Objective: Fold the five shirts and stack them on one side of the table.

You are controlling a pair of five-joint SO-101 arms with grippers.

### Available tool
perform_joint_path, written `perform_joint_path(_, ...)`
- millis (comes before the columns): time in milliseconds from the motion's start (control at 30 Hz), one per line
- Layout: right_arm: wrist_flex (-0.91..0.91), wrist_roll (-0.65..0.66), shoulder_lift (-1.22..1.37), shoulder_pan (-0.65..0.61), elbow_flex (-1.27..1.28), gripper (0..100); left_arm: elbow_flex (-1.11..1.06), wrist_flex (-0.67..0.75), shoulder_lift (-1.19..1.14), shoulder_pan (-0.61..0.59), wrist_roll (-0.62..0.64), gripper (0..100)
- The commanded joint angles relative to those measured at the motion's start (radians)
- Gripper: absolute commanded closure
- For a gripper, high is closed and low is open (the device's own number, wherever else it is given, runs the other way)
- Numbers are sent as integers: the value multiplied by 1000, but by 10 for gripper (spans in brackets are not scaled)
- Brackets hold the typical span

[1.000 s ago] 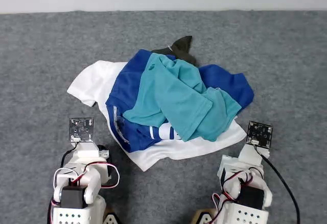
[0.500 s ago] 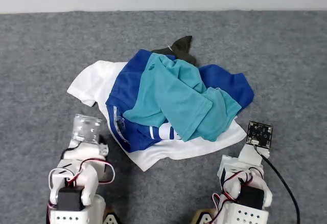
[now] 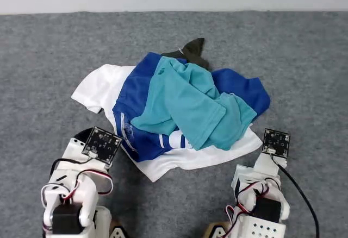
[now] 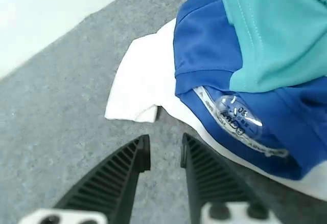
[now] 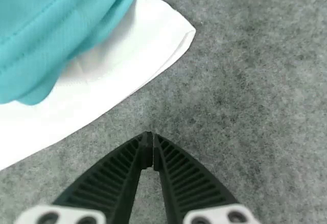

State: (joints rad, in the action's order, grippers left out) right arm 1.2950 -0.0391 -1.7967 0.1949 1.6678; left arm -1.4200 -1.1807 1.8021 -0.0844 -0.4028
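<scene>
The shirts lie in a loose heap mid-table (image 3: pixel 304 64), unfolded: a teal shirt (image 3: pixel 190 105) on top, a blue shirt (image 3: pixel 133 105) under it, a white shirt (image 3: pixel 95 88) at the bottom, and a dark shirt (image 3: pixel 193 50) peeking out at the far edge. The left gripper (image 4: pixel 163 152) hangs over bare grey cloth just beside the white sleeve, jaws slightly parted and empty. The right gripper (image 5: pixel 153 150) is near the white hem, tips pressed together, holding nothing.

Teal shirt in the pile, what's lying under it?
A blue shirt lies directly under the teal shirt, over a white shirt. A dark shirt peeks out at the far edge. Anything else beneath is covered.
</scene>
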Motion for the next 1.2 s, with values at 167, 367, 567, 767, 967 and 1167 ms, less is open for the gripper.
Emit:
perform_joint_path(167, 2, 8, -1, 5, 17, 989, 197, 8, -201, 60, -29, 900)
perform_joint_path(367, 2, 8, -1, 5, 17, 989, 467, 6, -654, 140, -28, 974)
perform_joint_path(567, 2, 8, -1, 5, 17, 989, 788, -118, -1076, 245, -31, 913)
perform_joint_path(767, 2, 8, -1, 5, 17, 989, 1038, -284, -1432, 258, -29, 701)
perform_joint_path(967, 2, 8, -1, 5, 17, 989, 1253, -331, -1715, 267, -34, 667)
perform_joint_path(1167, 2, 8, -1, 5, 17, 989, 1345, -295, -1987, 267, -34, 659)
